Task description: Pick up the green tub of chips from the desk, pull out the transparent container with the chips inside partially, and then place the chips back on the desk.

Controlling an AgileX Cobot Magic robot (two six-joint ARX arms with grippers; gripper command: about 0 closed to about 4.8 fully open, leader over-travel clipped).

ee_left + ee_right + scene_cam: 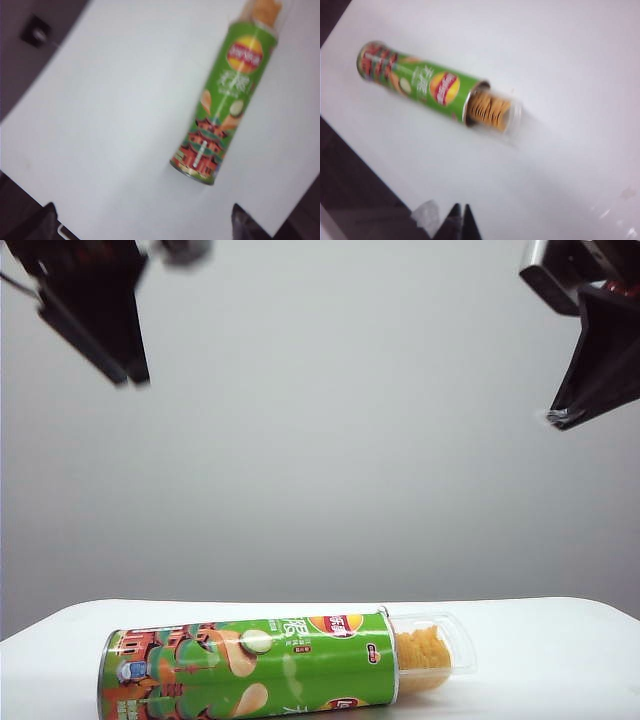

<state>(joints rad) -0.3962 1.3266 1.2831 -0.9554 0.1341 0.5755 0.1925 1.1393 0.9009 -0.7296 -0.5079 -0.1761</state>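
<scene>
The green tub of chips [250, 670] lies on its side on the white desk [560, 660], near the front edge. The transparent container [445, 645] sticks partly out of its right end, with orange-yellow chips [422, 648] visible inside. My left gripper [125, 365] hangs high above the tub's left end. In the left wrist view the left gripper [142, 220] is open and empty, far from the tub [225, 100]. My right gripper [562, 418] is raised at the upper right. The right gripper [461, 210] has its fingers pressed together, holding nothing, well apart from the tub [420, 85] and the container [507, 117].
A plain grey wall stands behind the desk. Dark floor shows past the desk edge [365, 165] in both wrist views. A small dark object [35, 32] sits on the floor beyond the desk's corner.
</scene>
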